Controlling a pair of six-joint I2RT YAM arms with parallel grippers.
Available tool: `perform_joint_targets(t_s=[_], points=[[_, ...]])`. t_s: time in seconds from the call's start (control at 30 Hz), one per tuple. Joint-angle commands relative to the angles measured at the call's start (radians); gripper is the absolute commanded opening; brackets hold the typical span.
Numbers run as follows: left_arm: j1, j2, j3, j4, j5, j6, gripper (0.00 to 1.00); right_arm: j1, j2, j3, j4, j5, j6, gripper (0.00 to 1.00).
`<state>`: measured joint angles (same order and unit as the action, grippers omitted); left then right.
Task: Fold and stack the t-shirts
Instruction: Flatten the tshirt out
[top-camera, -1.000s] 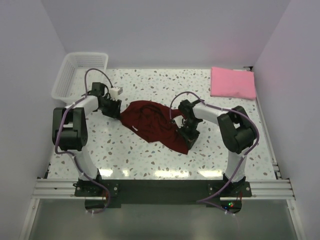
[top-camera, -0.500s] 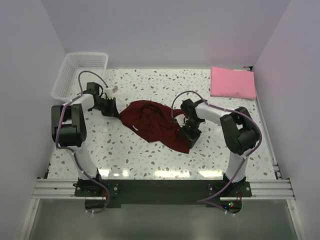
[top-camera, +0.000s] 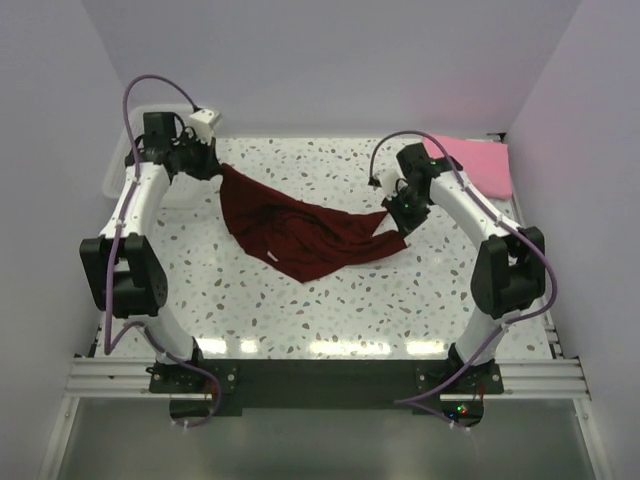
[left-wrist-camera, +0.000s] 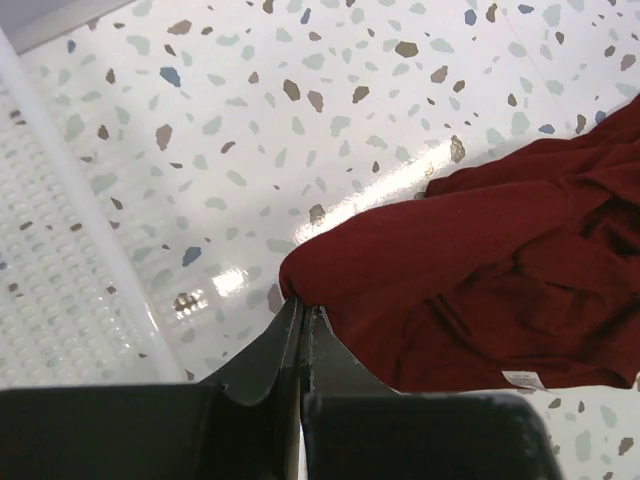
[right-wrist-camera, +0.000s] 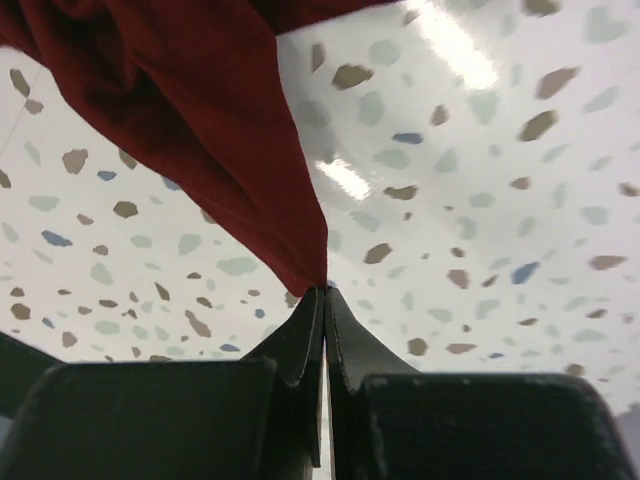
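The dark red soft cloth t-shirt (top-camera: 305, 232) hangs stretched across the middle of the top view, from upper left to centre right, its lower bunch sagging onto the speckled white terrazzo table (top-camera: 330, 300). The left gripper (left-wrist-camera: 303, 312), in the upper left beside the white plastic mesh basket (left-wrist-camera: 60, 270), has its jaws pressed tight on one edge of the cloth. The right gripper (right-wrist-camera: 325, 292), right of centre, is likewise clamped on a pointed corner. Which edge or sleeve each one pinches I cannot make out, as the cloth is crumpled. The light pink folded t-shirt (top-camera: 490, 170) lies in the upper right corner, partly behind the right arm. This looks like the spreading step, before any fold. The next move probably calls for drawing the two held points apart evenly and lowering the shirt flat, without wrinkles, so a fold can begin
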<state>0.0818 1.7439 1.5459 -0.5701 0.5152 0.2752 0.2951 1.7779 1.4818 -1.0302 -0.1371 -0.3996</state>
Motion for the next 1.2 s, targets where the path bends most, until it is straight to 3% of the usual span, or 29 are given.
perform_joint_targets(t_s=[0.0,0.23,0.53,0.67,0.73,0.8,0.87,0.9,0.97,1.17], points=[[-0.016,-0.055,0.046,-0.047,-0.043,0.085,0.00,0.003,-0.064,0.110,-0.037,0.103,-0.070,0.00],[-0.017,-0.147,0.028,0.001,-0.124,0.127,0.00,-0.046,-0.120,0.219,-0.004,0.221,-0.159,0.00],[-0.010,-0.311,-0.014,0.142,-0.087,0.069,0.00,-0.082,-0.210,0.357,0.047,0.318,-0.229,0.00],[-0.011,-0.331,0.003,0.113,-0.047,0.053,0.00,-0.082,-0.229,0.371,-0.010,0.254,-0.223,0.00],[-0.011,-0.331,-0.012,0.092,-0.031,0.064,0.00,-0.082,-0.187,0.338,-0.117,0.140,-0.197,0.00],[-0.011,-0.337,-0.047,0.095,-0.021,0.065,0.00,-0.082,-0.158,0.298,-0.180,0.052,-0.168,0.22],[-0.013,-0.336,-0.070,0.090,-0.001,0.068,0.00,-0.082,-0.132,0.218,-0.135,-0.060,-0.127,0.46],[-0.013,-0.336,-0.076,0.091,0.008,0.067,0.00,-0.082,-0.123,0.190,-0.098,-0.079,-0.101,0.51],[-0.014,-0.328,-0.082,0.087,0.012,0.067,0.00,-0.080,-0.072,0.149,-0.023,-0.119,-0.090,0.55],[-0.014,-0.294,-0.064,0.070,0.006,0.073,0.00,-0.076,0.118,0.201,0.027,-0.163,-0.128,0.54]])
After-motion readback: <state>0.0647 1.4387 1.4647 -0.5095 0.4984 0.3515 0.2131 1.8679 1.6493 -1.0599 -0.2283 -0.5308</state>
